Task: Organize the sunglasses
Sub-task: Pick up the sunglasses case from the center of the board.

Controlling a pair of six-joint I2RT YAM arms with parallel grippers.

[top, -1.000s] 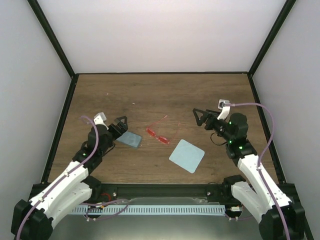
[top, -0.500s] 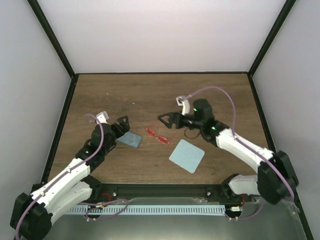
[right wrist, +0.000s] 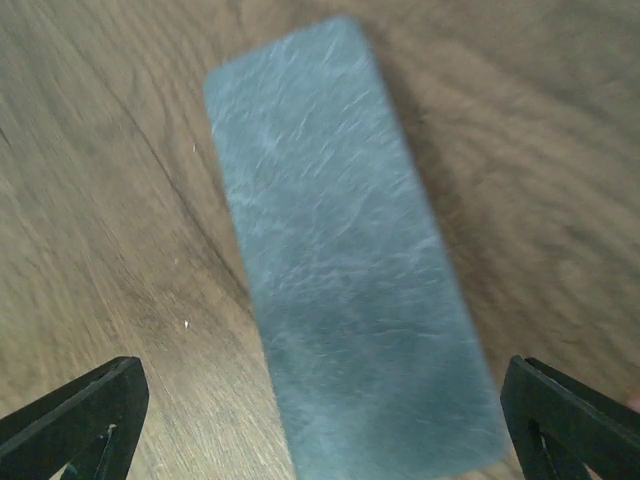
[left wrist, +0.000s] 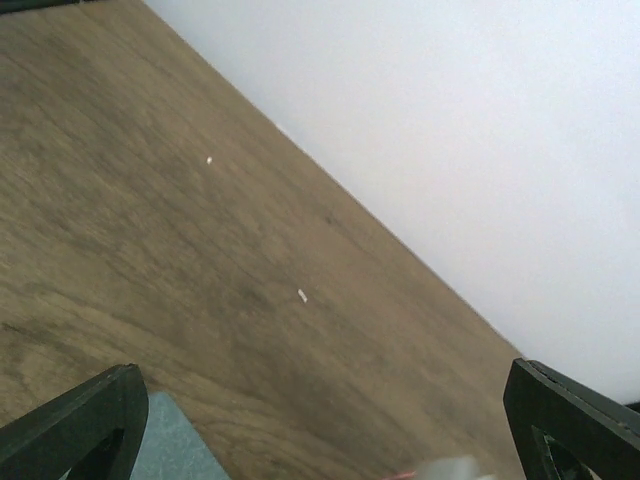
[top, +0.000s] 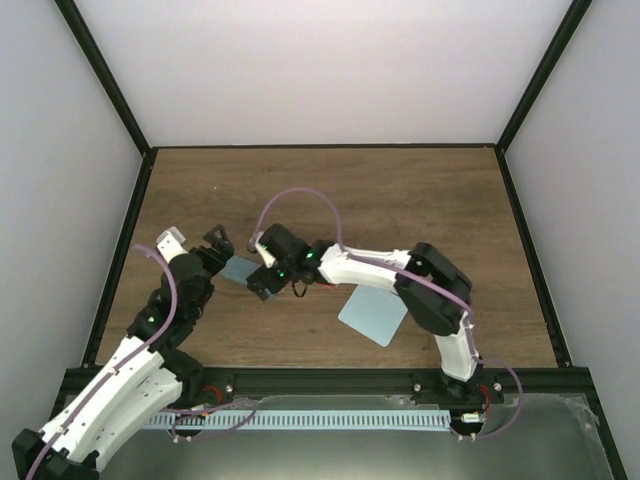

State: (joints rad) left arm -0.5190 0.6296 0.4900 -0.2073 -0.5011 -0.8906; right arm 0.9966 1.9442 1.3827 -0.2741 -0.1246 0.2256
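Observation:
The grey-blue case (right wrist: 350, 270) lies flat on the wood and fills the middle of the right wrist view. My right gripper (right wrist: 320, 400) hovers over it, open, one finger on each side. From above, the right arm stretches far left, so the right gripper (top: 256, 268) sits at the case (top: 238, 268). That arm covers the spot where the sunglasses lay, so they are mostly hidden. My left gripper (top: 220, 243) stands open just left of the case. It holds nothing (left wrist: 322, 400), and a case corner (left wrist: 170, 445) shows by its left finger.
A light blue square cloth (top: 373, 313) lies right of centre, partly under the right arm. The dark frame and white walls bound the wooden table (top: 330, 190). A blurred red sliver (left wrist: 400, 473) shows at the bottom edge of the left wrist view; I cannot tell what it is.
My right arm has swung from the right side across the table to the case, mostly covering the sunglasses. My left arm has drawn back slightly to the left.

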